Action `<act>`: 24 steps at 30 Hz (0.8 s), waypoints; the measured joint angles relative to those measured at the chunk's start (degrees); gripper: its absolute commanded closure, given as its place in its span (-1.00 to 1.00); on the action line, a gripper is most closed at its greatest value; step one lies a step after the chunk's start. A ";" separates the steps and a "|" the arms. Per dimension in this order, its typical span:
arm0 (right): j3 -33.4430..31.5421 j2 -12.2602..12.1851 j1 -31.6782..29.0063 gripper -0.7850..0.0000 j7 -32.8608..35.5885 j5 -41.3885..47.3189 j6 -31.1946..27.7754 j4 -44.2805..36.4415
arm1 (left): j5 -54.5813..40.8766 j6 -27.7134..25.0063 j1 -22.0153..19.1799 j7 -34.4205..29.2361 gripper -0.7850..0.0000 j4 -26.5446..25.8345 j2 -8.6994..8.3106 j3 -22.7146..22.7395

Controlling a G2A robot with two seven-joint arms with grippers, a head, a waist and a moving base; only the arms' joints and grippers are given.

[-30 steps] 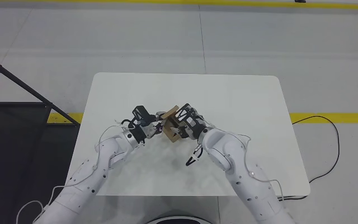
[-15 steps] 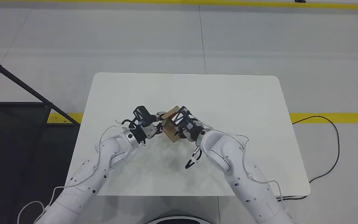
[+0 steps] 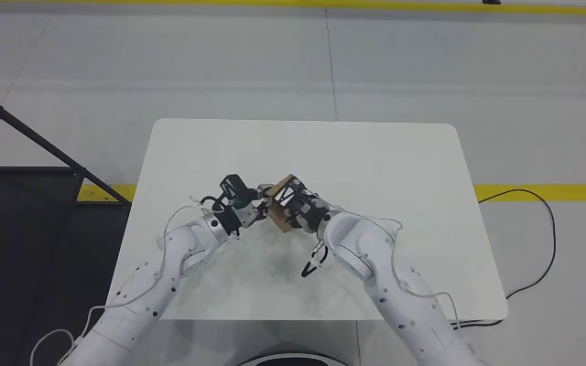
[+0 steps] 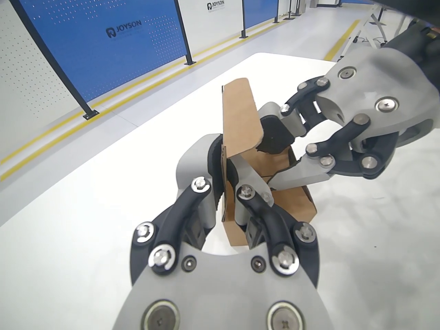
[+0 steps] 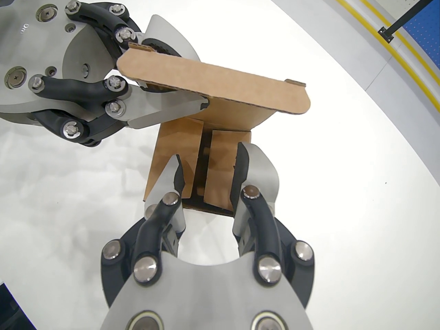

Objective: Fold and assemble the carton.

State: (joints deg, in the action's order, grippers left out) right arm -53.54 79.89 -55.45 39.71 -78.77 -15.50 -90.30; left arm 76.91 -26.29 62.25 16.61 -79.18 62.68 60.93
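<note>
Left tool (image 4: 225, 164) pinches the carton (image 4: 240, 118) by its wall; right tool (image 5: 208, 157) faces it, spread.

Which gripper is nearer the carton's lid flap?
Left. The left gripper is clamped on one end of the lid flap; the right gripper is open below it, at the two inner flaps.

The carton (image 5: 220, 80) — small, plain brown corrugated board — is held partly assembled above the middle of the bench (image 3: 403, 165). Its body is an open box. Two inner flaps (image 5: 223, 163) are lying folded inward with a dark slit between them, and one long lid flap with rounded corners is jutting out unfolded. The left gripper (image 4: 225, 163) is pinching one wall.
</note>
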 measured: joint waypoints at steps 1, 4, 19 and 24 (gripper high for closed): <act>0.05 0.05 0.12 0.10 0.14 0.03 0.07 0.10 | 0.22 -0.04 0.04 0.04 1.00 -0.01 0.03 0.01; 0.12 0.16 0.22 0.09 0.28 -0.08 0.65 0.21 | 1.04 0.12 0.13 0.20 1.00 -0.01 0.10 0.02; -3.78 -0.49 -3.16 0.06 -2.60 0.72 1.14 -2.70 | 7.03 3.54 0.85 2.44 1.00 -0.67 0.54 -0.35; -6.00 -1.00 -5.26 0.07 -4.13 1.52 0.17 -4.66 | 9.25 4.93 1.22 3.58 1.00 -0.95 0.65 -0.47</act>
State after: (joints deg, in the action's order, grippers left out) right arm -59.54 78.89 -60.70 35.58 -77.25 -15.33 -94.96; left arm 86.16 -21.36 63.47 20.19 -80.13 63.34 60.45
